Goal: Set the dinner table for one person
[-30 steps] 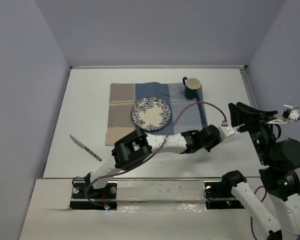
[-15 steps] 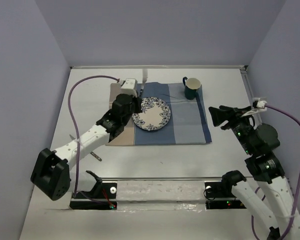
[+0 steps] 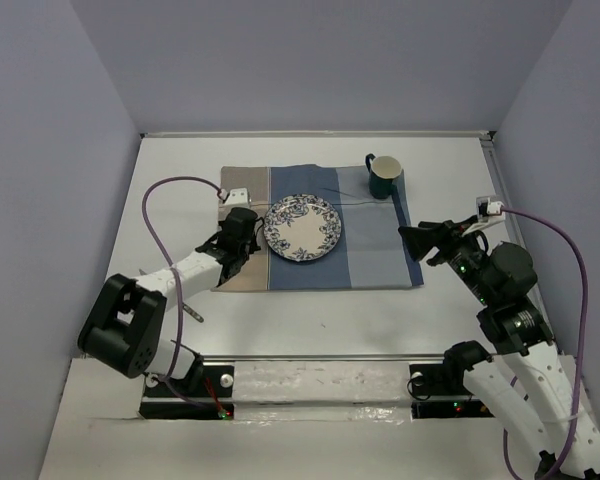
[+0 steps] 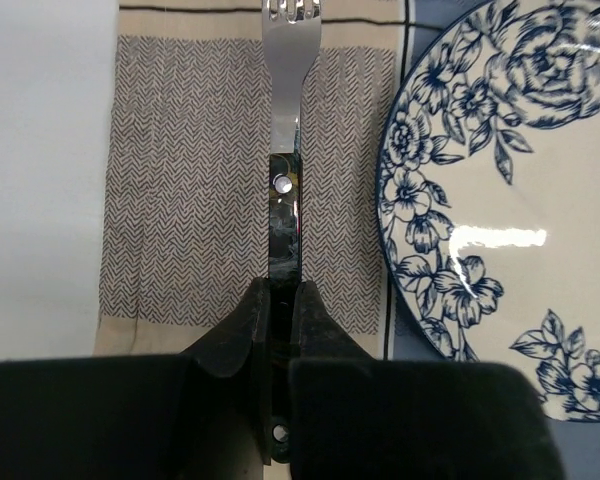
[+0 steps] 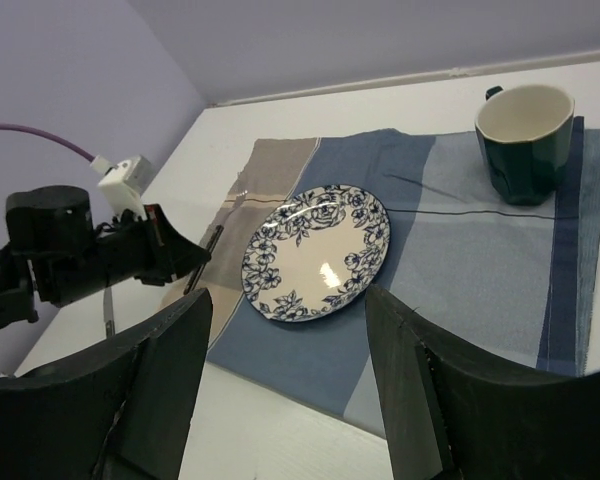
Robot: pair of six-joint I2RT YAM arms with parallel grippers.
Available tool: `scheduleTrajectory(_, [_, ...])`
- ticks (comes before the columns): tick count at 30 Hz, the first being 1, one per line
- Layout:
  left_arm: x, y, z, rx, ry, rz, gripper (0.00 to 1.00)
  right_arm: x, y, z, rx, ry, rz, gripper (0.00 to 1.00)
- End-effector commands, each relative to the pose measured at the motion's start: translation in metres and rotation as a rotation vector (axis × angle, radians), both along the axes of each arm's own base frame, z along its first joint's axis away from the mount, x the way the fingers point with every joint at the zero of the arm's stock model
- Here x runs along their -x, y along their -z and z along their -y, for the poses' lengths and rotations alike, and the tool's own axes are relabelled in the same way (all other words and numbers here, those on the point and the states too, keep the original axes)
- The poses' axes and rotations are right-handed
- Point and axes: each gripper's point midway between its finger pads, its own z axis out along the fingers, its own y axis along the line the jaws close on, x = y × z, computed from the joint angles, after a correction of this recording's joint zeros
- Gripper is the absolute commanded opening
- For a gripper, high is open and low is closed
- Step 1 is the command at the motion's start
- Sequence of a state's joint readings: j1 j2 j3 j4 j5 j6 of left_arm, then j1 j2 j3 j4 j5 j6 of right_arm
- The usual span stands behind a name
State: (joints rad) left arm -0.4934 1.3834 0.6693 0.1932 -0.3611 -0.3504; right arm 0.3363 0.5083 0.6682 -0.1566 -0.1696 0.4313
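My left gripper [image 4: 283,295] is shut on the black riveted handle of a fork [image 4: 285,120]. The fork points away from me, low over the tan herringbone strip of the striped placemat [image 3: 375,255], just left of the blue-flowered plate [image 3: 302,227]. I cannot tell whether it touches the cloth. From above, that gripper [image 3: 242,225] sits at the plate's left edge. A dark green mug [image 3: 384,177] stands at the placemat's far right corner. My right gripper [image 3: 412,243] hangs open and empty at the placemat's right edge, facing the plate [image 5: 317,250]. All this rests on the white dinner table [image 3: 180,180].
A knife [image 3: 194,316] lies on the bare table near the front left, mostly hidden under my left arm. The left arm's purple cable [image 3: 165,195] loops over the table's left side. Walls close in the table at the back and sides.
My left arm has brought the fork from the placemat's front right corner across to the tan strip beside the plate. The right gripper has moved left towards the placemat and opened wider.
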Motion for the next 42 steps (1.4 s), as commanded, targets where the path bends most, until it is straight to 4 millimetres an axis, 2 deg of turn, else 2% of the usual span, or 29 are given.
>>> scheduleTrajectory(1, [-0.018, -0.005, -0.005, -0.001, -0.048, 0.062, 0.0, 0.003, -0.016, -0.005, -0.023, -0.031, 0.063, 0.68])
scheduleTrajectory(10, [-0.029, 0.015, 0.001, -0.012, -0.019, 0.033, 0.0, -0.002, -0.006, -0.009, -0.003, -0.045, 0.034, 0.68])
scheduleTrajectory(17, [-0.032, 0.032, -0.005, -0.023, -0.044, -0.003, 0.0, -0.005, -0.002, -0.011, 0.002, -0.048, 0.018, 0.68])
scheduleTrajectory(20, [-0.035, 0.031, -0.005, -0.026, -0.045, 0.0, 0.02, -0.006, -0.001, -0.012, 0.004, -0.051, 0.013, 0.68])
scheduleTrajectory(24, [-0.035, 0.034, -0.006, -0.028, -0.048, -0.013, 0.21, -0.01, 0.003, -0.013, 0.01, -0.051, -0.001, 0.68])
scheduleTrajectory(26, [-0.035, 0.034, -0.009, -0.027, -0.061, -0.011, 0.41, -0.014, 0.008, -0.015, 0.015, -0.053, -0.017, 0.68])
scheduleTrajectory(27, [-0.035, 0.033, -0.009, -0.026, -0.063, -0.008, 0.41, -0.014, 0.007, -0.016, 0.014, -0.056, -0.017, 0.68])
scheduleTrajectory(29, [-0.036, 0.032, -0.01, -0.025, -0.066, -0.005, 0.58, -0.016, 0.011, -0.019, 0.018, -0.069, -0.031, 0.68])
scheduleTrajectory(30, [-0.035, 0.032, -0.009, -0.026, -0.062, -0.007, 0.7, -0.017, 0.012, -0.02, 0.022, -0.079, -0.029, 0.68])
scheduleTrajectory(34, [-0.033, 0.025, -0.009, -0.017, -0.06, 0.006, 0.87, -0.02, 0.016, -0.028, 0.032, -0.119, -0.054, 0.7])
scheduleTrajectory(37, [-0.031, -0.001, -0.012, 0.01, -0.07, 0.059, 0.95, -0.022, 0.016, -0.034, 0.024, -0.143, -0.063, 0.7])
scheduleTrajectory(38, [-0.03, -0.027, -0.012, 0.039, -0.073, 0.113, 0.96, -0.022, 0.018, -0.037, 0.023, -0.163, -0.071, 0.7])
scheduleTrajectory(39, [-0.027, -0.038, -0.013, 0.056, -0.075, 0.127, 0.99, -0.024, 0.02, -0.04, 0.019, -0.173, -0.084, 0.7])
scheduleTrajectory(40, [-0.025, -0.073, -0.012, 0.102, -0.072, 0.201, 0.99, -0.023, 0.02, -0.047, 0.014, -0.205, -0.085, 0.7])
scheduleTrajectory(42, [-0.017, -0.105, -0.011, 0.149, -0.059, 0.253, 0.99, -0.025, 0.027, -0.063, 0.014, -0.257, -0.114, 0.7])
